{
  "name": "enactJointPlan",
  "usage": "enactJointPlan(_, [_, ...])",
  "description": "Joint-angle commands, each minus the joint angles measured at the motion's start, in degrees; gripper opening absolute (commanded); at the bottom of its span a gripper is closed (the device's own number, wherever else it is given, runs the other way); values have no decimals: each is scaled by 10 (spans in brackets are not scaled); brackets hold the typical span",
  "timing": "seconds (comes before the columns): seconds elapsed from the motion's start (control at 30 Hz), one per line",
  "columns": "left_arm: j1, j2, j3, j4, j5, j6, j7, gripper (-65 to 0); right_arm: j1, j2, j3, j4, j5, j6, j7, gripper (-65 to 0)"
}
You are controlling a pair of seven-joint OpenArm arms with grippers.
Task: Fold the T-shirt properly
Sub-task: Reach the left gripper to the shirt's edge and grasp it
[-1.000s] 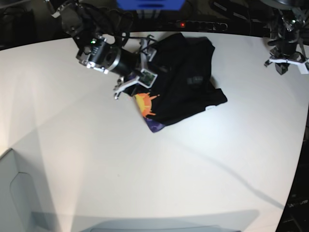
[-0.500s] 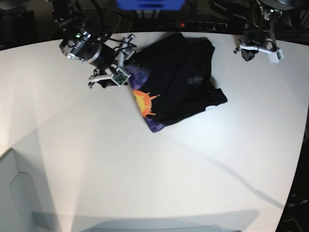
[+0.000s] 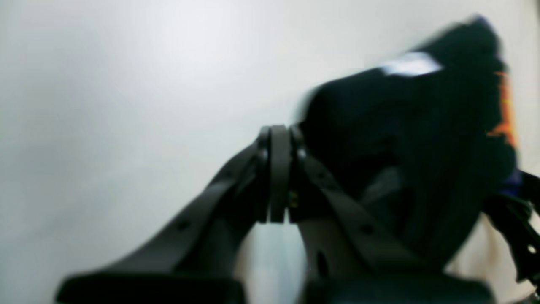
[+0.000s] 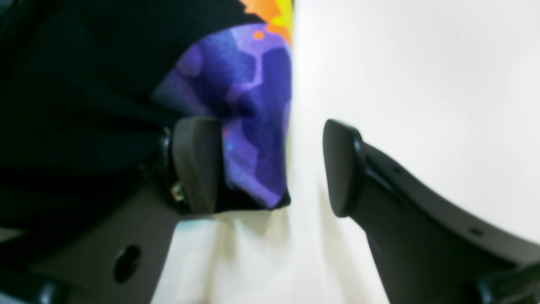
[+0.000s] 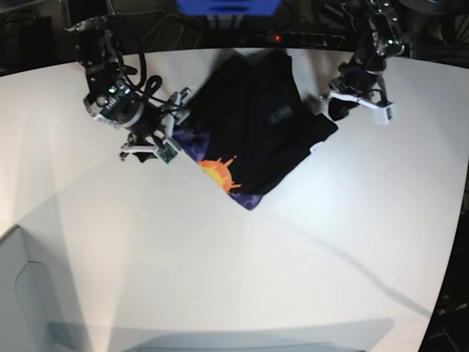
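- The T-shirt (image 5: 253, 136) lies bunched on the white table (image 5: 242, 271), toward the far side and a bit right of centre in the base view.
- Its long axis runs on a diagonal: from the far edge by the dark gear down to a pointed corner nearest the camera.
- On that near corner sits the orange sun (image 5: 218, 172), purple print (image 5: 189, 143) beside it along the left edge; a small white label (image 5: 317, 149) shows at the right edge.
- Right gripper (image 5: 157, 139), on the base view's left, is at the shirt's left edge with its fingers (image 4: 198, 164) spread wide; in its wrist view the purple corner lies in the gap, close to one finger and clear of the other, nothing pinched.
- Left gripper (image 3: 276, 177), on the base view's right at the shirt's far right corner, has its fingers pressed together; the blurred wrist view shows black cloth just behind, no cloth seen between the tips.
- No containers in sight.
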Motion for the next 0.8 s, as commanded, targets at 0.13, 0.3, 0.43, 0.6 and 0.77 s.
enactJointPlan(0.13, [-27, -2, 42, -72, -3, -1, -8, -650, 15, 3, 3, 1, 6, -1, 12, -257])
enactJointPlan(0.3, [-65, -2, 57, -130, -3, -1, -10, -650, 31, 0, 49, -16, 6, -1, 12, -257])
enactJointPlan(0.43, [-95, -3, 80, -160, -3, -1, -40, -650, 42, 1, 84, -16, 6, -1, 12, -257])
enactJointPlan(0.6, [-151, -7, 101, -187, -2, -1, -54, -650, 37, 0, 139, 5, 6, -1, 9, -257])
enactJointPlan(0.77, [-168, -14, 101, -150, -3, -1, -45, -650, -17, -27, 165, 88, 6, -1, 6, -257])
